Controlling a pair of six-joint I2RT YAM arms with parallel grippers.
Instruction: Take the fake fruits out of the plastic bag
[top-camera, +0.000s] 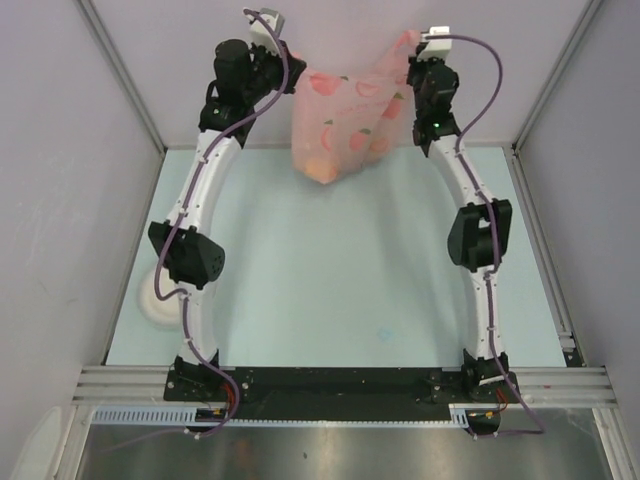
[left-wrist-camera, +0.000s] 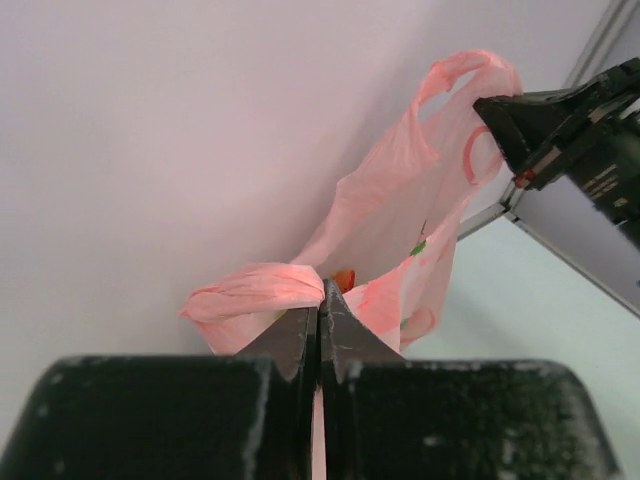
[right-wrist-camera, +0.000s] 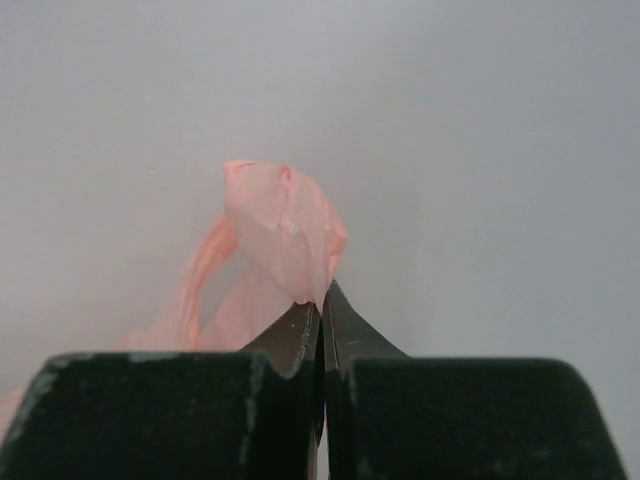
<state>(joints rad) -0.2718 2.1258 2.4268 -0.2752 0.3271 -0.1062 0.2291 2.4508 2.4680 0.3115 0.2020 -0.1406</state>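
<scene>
**Overhead view.** Both arms reach to the far edge of the tabletop (top-camera: 350, 280). The pink bag (top-camera: 345, 115) hangs between them, in front of the rear wall (top-camera: 180, 60). The left pincer (top-camera: 297, 82) meets the bag's upper left edge, and the right pincer (top-camera: 412, 62) meets its upper right corner, which sits lower. The fingertips are too small here to show how they stand. The bag sags below the two grip points. An orange fruit (top-camera: 322, 168) shows through the film at the bag's lowest part. Whether the bag's bottom touches the tabletop cannot be told. A white bowl (top-camera: 150, 300) sits at the left edge of the tabletop, partly covered by the left arm.

**Left wrist view.** The left pincer (left-wrist-camera: 320, 295) has its jaws together, clamped on a bunched fold of the bag (left-wrist-camera: 400, 200) at its rim. The bag's mouth gapes beyond the tips. A small red-orange piece (left-wrist-camera: 343, 278), apparently a fruit, shows inside just past them. At upper right, the right pincer (left-wrist-camera: 490, 108) is pressed against the bag's raised handle loop.

**Right wrist view.** The right pincer (right-wrist-camera: 320, 300) has its jaws together, clamped on a twisted knot of the bag (right-wrist-camera: 285, 225). The handle loop trails down to the left. Only the plain wall (right-wrist-camera: 500, 150) lies behind it. No fruit is visible in this view.
</scene>
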